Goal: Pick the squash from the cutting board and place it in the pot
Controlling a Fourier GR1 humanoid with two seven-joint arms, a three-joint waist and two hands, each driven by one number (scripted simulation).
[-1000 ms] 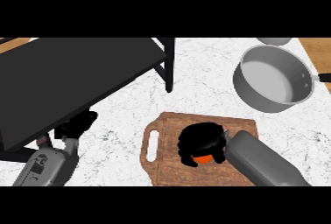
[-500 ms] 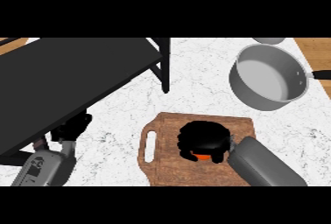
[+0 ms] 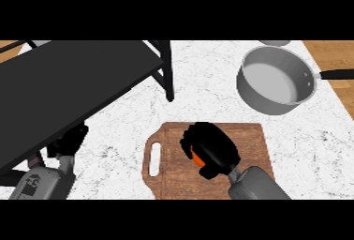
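My right hand [image 3: 211, 146] lies over the wooden cutting board [image 3: 249, 136], fingers curled round the orange squash [image 3: 197, 159]. Only a small orange patch of the squash shows under the palm; the rest is hidden. The grey pot [image 3: 276, 84] stands on the white counter at the upper right, apart from the board, its black handle pointing right. My left hand [image 3: 68, 143] rests at the lower left, by the edge of the black shelf; its fingers are too dark to read.
A large black shelf fills the upper left, with a black bar [image 3: 166, 70] running down beside it. A wooden strip [image 3: 332, 61] edges the counter at the right. A small grey object [image 3: 275, 43] peeks in at the top.
My right hand has drawn in over the squash and curled tighter, hiding more of the orange. The left hand stays where it was.
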